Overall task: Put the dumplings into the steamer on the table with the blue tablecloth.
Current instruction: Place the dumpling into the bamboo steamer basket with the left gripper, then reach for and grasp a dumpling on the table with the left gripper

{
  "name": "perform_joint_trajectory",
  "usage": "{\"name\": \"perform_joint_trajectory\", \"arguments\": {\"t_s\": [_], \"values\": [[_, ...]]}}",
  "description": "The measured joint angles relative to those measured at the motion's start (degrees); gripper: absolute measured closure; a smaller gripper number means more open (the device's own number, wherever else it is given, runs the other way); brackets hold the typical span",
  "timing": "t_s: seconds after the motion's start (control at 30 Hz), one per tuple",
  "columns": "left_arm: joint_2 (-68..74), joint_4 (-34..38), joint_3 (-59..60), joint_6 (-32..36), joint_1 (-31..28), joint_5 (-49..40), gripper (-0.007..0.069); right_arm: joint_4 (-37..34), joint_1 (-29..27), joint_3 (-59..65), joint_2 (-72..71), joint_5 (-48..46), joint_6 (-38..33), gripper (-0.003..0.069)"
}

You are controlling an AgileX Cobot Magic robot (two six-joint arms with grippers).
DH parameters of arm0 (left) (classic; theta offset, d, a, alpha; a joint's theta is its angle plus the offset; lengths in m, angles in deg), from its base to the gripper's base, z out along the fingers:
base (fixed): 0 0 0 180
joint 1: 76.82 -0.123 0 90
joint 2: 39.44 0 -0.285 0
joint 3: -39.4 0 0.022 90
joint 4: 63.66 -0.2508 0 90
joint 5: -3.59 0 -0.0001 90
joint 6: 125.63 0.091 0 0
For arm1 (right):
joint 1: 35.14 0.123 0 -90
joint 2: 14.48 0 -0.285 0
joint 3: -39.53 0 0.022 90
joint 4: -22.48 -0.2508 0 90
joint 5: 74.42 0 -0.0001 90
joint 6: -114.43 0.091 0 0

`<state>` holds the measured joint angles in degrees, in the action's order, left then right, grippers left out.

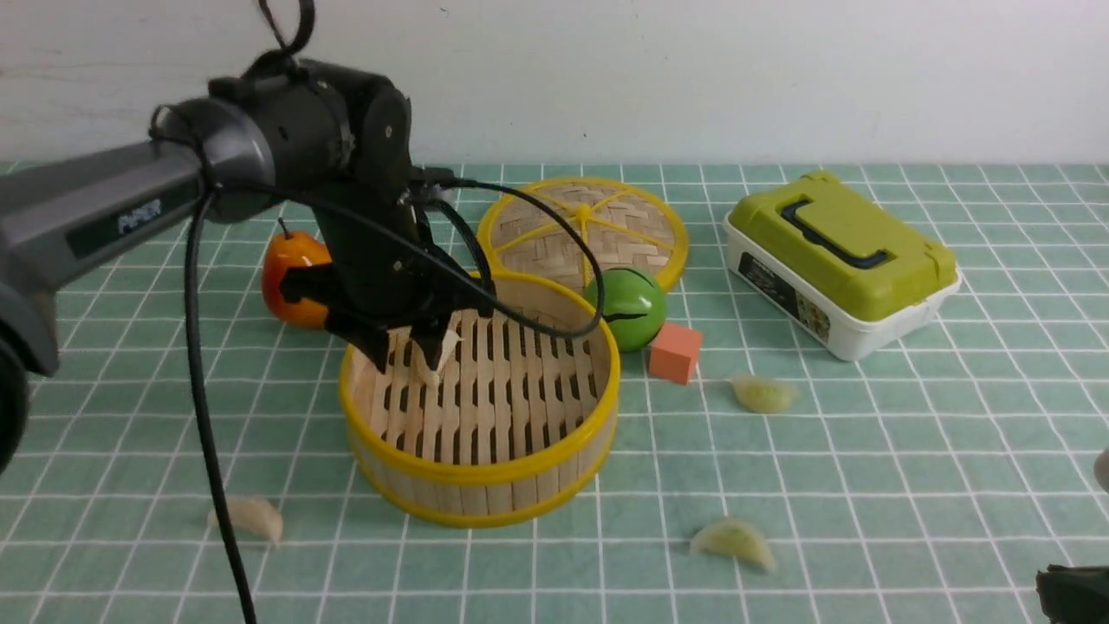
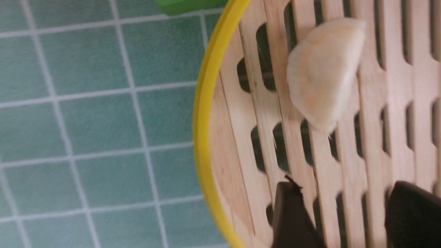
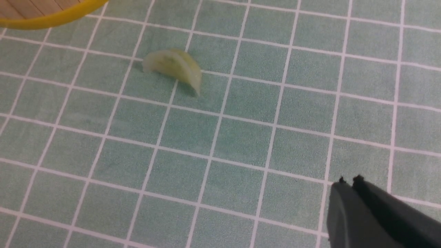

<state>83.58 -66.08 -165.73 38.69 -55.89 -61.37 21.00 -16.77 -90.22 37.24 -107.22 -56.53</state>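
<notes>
The bamboo steamer [image 1: 485, 472] stands mid-table on the teal grid cloth [image 1: 866, 485]. My left gripper [image 1: 405, 357] hangs over the steamer's left part, open and empty. In the left wrist view its fingers [image 2: 293, 213] stand apart from a creamy white dumpling [image 2: 324, 72] that lies on the slatted floor [image 2: 372, 137]; it also shows in the front view [image 1: 435, 360]. A second white dumpling [image 1: 247, 517] lies front left. Two greenish dumplings [image 1: 764, 393] [image 1: 735, 542] lie right of the steamer. My right gripper [image 3: 348, 179] is shut and empty, above the cloth near one greenish dumpling [image 3: 174, 67].
A flat woven yellow-rimmed disc [image 1: 585, 227] lies behind the steamer. A green ball [image 1: 625, 305] and an orange cube [image 1: 675, 351] sit at the steamer's right. An orange fruit [image 1: 293, 277] is behind the left arm. A green-lidded box [image 1: 840, 260] stands back right.
</notes>
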Motion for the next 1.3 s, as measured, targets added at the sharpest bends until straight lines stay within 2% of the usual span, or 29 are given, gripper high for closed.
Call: {"name": "perform_joint_trajectory", "arguments": {"t_s": [0.1,0.23,0.4,0.43,0.47,0.5,0.57,0.6,0.63,0.87,1.0,1.13,1.3], "values": [[-6.3,-0.1,0.0,0.4,0.0,-3.8,0.0254,0.0,0.0,0.0,0.0,0.0,0.0,0.0636],[-14.4,-0.1,5.3,0.5,-0.1,-4.4,0.0284,0.0,0.0,0.0,0.0,0.0,0.0,0.0636],[-24.7,-1.7,24.8,-4.4,-0.8,4.7,0.0340,0.0,0.0,0.0,0.0,0.0,0.0,0.0636],[-27.6,-2.6,31.3,-9.4,-1.3,10.3,0.0354,0.0,0.0,0.0,0.0,0.0,0.0,0.0634],[-27.9,-2.8,33.1,-10.2,-1.3,12.0,0.0357,0.0,0.0,0.0,0.0,0.0,0.0,0.0634],[-29.8,-4.4,39.6,-17.2,-1.6,18.3,0.0363,0.0,0.0,0.0,0.0,0.1,0.0,0.0631],[-30.0,-5.3,43.4,-21.2,-1.7,22.5,0.0365,0.0,0.0,0.0,0.0,0.2,0.0,0.0629],[-29.8,-7.1,47.1,-26.9,-1.8,26.8,0.0363,0.0,0.0,0.0,0.0,0.3,0.0,0.0628],[-29.3,-8.7,48.6,-29.7,-1.8,28.4,0.0360,0.0,0.0,0.0,0.0,0.4,0.0,0.0627],[-23.7,-20.7,49.7,-42.1,-1.9,32.9,0.0271,-0.5,0.0,0.6,0.0,0.4,0.0,0.0624],[-20.8,-22.0,49.7,-46.8,-4.0,32.9,0.0245,-0.7,0.0,0.6,0.0,0.4,0.0,0.0619],[-18.1,-20.6,49.7,-47.3,-6.2,32.9,0.0251,-0.7,0.0,0.6,0.0,0.4,0.0,0.0617],[-16.6,-13.8,49.5,-40.1,-6.3,34.4,0.0321,-0.7,0.0,0.6,0.0,0.4,0.0,0.0617]]}}
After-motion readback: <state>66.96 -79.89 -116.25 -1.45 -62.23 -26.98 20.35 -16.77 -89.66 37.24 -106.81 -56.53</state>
